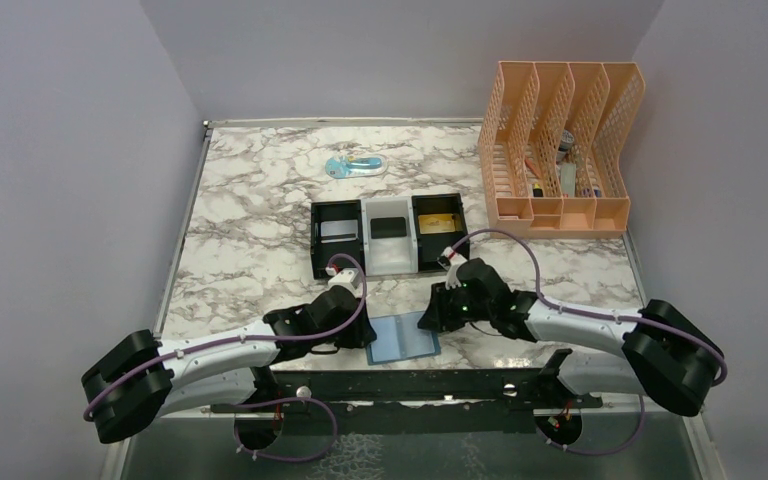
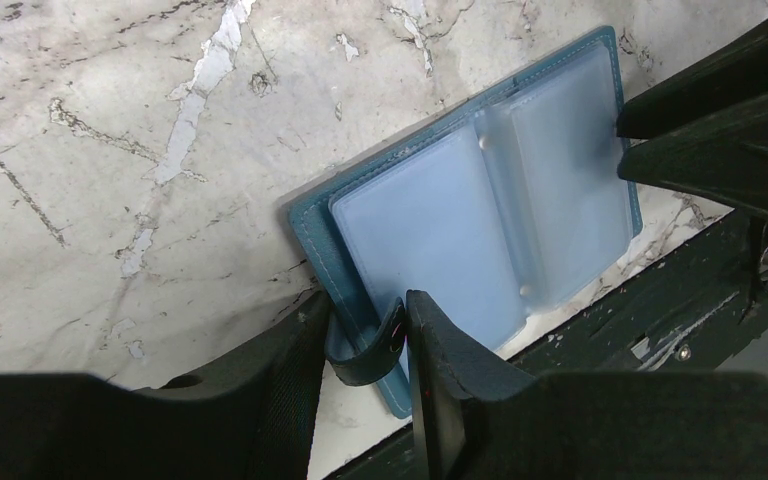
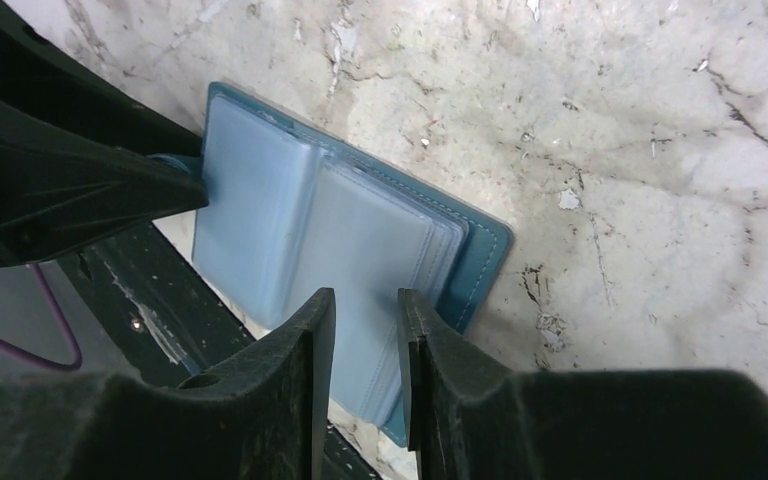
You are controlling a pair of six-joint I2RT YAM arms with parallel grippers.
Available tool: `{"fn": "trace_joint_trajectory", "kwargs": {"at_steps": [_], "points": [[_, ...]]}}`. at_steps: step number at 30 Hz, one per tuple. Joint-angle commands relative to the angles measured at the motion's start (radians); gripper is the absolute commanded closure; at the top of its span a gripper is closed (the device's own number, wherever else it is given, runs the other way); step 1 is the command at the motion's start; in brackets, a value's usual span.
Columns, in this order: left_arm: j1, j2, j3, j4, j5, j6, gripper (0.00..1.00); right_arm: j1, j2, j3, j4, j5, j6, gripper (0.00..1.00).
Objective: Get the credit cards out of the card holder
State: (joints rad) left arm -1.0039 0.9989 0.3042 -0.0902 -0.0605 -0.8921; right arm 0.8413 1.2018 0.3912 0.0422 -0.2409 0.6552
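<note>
Marbled worktop (image 1: 250, 200), top view, 12 o'clock = far edge.

Containers:
- Three-compartment tray (image 1: 390, 268) at centre, with black outer bays and a white middle bay. The 9 o'clock bay holds a grey card (image 1: 339, 230), the middle bay a black flat item (image 1: 389, 227), and the 3 o'clock bay a gold card (image 1: 437, 222).
- Orange mesh file rack (image 1: 600, 212) at 2 o'clock of the worktop, four slots. Several small items (image 1: 566, 165) stand in its middle slots, too small to identify.
- Small pale-blue object (image 1: 353, 166) lies loose at 12 o'clock of the tray. Cannot tell what it is.

Card holder (image 1: 403, 338): at 6 o'clock of the worktop, just at the near edge, at 6 o'clock of the tray and apart from it. It lies open and flat with the teal cover down. The clear sleeves (image 2: 460, 220) fan upward and look pale blue. Cannot tell whether a card sits in them.

Tools:
- Left tool (image 2: 365, 315) is at the holder's 9 o'clock edge, jaws narrow. The dark teal closing tab (image 2: 365, 350) is curled between the fingers and touches both, so the tool grips the holder by that tab.
- Right tool (image 3: 367, 300) is at the holder's 3 o'clock edge, jaws narrower than the left's. They are parted over the outer edge of the sleeve stack, with nothing pinched between them. The cover's corner lies just beside the right finger.
</note>
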Motion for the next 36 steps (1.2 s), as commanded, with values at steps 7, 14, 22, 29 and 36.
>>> {"fn": "trace_joint_trajectory", "kwargs": {"at_steps": [7, 14, 22, 29, 36], "points": [[-0.009, 0.011, -0.013, -0.002, 0.007, -0.007, 0.64, 0.002, 0.106, -0.005, 0.054, -0.010, 0.010, 0.70], [-0.010, 0.021, -0.010, 0.004, 0.006, -0.005, 0.64, 0.002, 0.059, -0.041, 0.157, -0.111, 0.037, 0.70], [-0.010, 0.032, -0.025, 0.030, 0.009, -0.011, 0.64, 0.002, 0.151, -0.069, 0.448, -0.289, 0.133, 0.70], [-0.010, 0.023, -0.024, 0.026, 0.000, -0.011, 0.64, 0.004, 0.073, -0.037, 0.289, -0.186, 0.114, 0.70], [-0.012, 0.012, -0.018, 0.018, -0.007, -0.008, 0.64, 0.004, -0.102, -0.022, -0.035, 0.058, 0.038, 0.67]]}}
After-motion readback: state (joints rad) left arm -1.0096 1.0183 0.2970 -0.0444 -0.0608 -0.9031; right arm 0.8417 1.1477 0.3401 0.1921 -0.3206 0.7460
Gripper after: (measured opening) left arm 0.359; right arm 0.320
